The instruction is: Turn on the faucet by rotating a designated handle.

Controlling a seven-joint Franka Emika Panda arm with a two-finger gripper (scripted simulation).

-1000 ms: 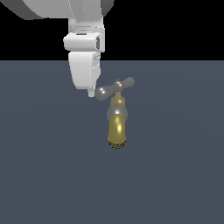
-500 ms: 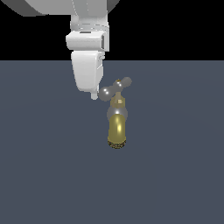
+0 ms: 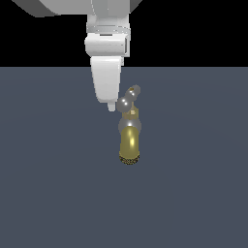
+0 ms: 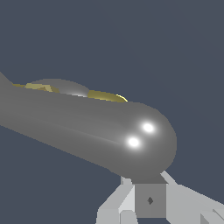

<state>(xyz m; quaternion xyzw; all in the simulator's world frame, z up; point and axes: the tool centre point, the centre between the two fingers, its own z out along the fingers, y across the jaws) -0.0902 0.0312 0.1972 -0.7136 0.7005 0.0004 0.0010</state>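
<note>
The faucet (image 3: 129, 140) stands on the dark grey floor, its golden spout pointing toward the exterior camera with the dark nozzle rim lowest. On its brass stem sits the handle (image 3: 130, 97), a silver crossbar seen foreshortened and tilted. My white gripper (image 3: 112, 106) hangs just to the exterior view's left of the bar, its narrow tip against the bar's nearer bulbous end, fingers together and holding nothing. In the wrist view the handle (image 4: 92, 131) fills the frame, its rounded end right at my gripper (image 4: 150, 192). Brass of the faucet (image 4: 105, 96) peeks out behind it.
Flat dark grey floor (image 3: 48, 193) spreads around the faucet on all sides. The arm's white body (image 3: 107, 43) comes down from above. Nothing else stands nearby.
My gripper has moved toward the exterior view's right and slightly down, pushing the handle's near end. The crossbar has turned from lying broadly sideways to a foreshortened diagonal.
</note>
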